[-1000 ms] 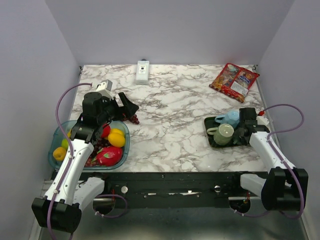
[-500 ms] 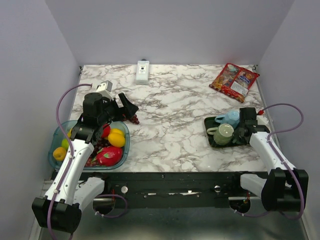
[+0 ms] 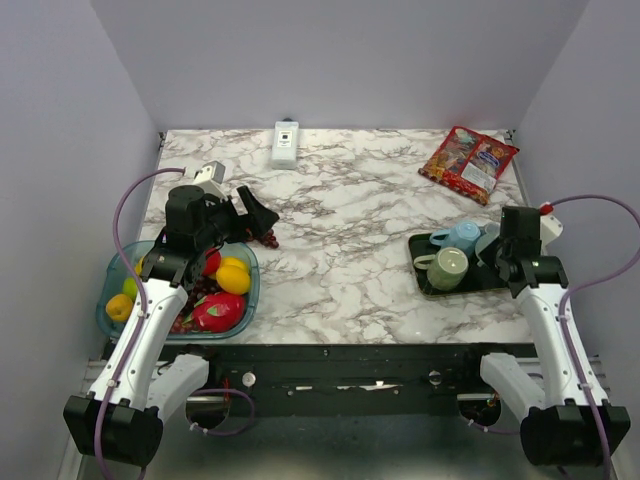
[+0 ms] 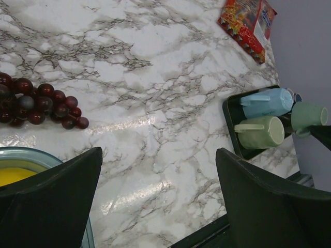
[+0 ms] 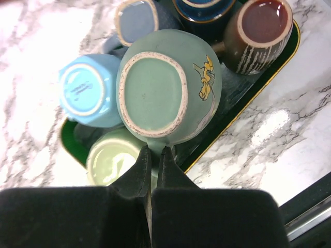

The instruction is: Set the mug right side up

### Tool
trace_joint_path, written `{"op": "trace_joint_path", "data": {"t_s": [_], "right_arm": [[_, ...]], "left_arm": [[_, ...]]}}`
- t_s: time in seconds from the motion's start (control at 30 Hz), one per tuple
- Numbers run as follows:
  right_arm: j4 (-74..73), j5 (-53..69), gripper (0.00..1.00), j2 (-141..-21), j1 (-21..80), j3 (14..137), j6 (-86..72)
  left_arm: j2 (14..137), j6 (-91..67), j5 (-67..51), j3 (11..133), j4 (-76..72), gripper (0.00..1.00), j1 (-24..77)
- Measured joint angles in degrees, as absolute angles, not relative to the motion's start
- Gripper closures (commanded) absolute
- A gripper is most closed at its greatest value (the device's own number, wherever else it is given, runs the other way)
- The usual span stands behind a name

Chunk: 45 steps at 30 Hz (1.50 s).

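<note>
A white marble surface (image 3: 350, 200) with grey-brown veins fills the scene. Plain pale lavender walls close it in: a back wall (image 3: 340, 60), a left wall (image 3: 60, 150) and a right wall (image 3: 590, 120). A black rail (image 3: 340, 362) runs along the near edge. Soft light leaves glossy glare (image 4: 129, 124) on the marble.

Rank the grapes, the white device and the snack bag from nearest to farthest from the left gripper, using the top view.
1. The grapes, right beside the left gripper, on its near side.
2. The white device, at the table's far edge.
3. The snack bag, in the far right corner.
</note>
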State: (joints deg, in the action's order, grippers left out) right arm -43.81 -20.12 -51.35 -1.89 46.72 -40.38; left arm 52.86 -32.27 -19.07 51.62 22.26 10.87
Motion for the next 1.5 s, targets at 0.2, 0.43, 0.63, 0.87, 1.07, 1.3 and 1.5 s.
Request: {"op": "trace_joint_path", "data": {"t_s": [0.2, 0.43, 0.63, 0.87, 1.07, 1.3, 1.5], "right_arm": [[-46.8, -16.6, 1.00, -47.3, -1.9, 53.1, -39.9], [-44.0, -1.4, 1.00, -44.0, -1.9, 57.5, -42.1], [-30.6, 17.0, 1.00, -43.0, -1.9, 53.7, -50.6], [-11.4, 29.9, 1.00, -43.2, -1.8, 49.2, -63.0], [4.2, 34.1, 0.99, -43.9, -0.4, 48.7, -71.8], [13.2, 35.7, 1.00, -44.4, 3.1, 47.5, -77.1], [16.6, 35.9, 0.99, -44.4, 4.6, 45.5, -78.9]], "left_arm": [[52.9, -34.6, -22.9, 51.5, 20.0, 0.01, 10.9], [53.6, -41.2, -30.2, 48.4, 10.9, 0.01, 11.9], [56.5, -49.8, -33.5, 45.0, -1.4, 0.01, 19.4], [62.9, -62.3, -33.4, 44.6, -21.2, 0.01, 32.4], [72.3, -67.8, -32.1, 52.4, -30.2, 0.01, 39.2], [81.1, -71.7, -31.3, 63.7, -38.7, 0.01, 41.9], [86.9, -74.9, -31.2, 70.4, -41.9, 0.17, 45.2]]}}
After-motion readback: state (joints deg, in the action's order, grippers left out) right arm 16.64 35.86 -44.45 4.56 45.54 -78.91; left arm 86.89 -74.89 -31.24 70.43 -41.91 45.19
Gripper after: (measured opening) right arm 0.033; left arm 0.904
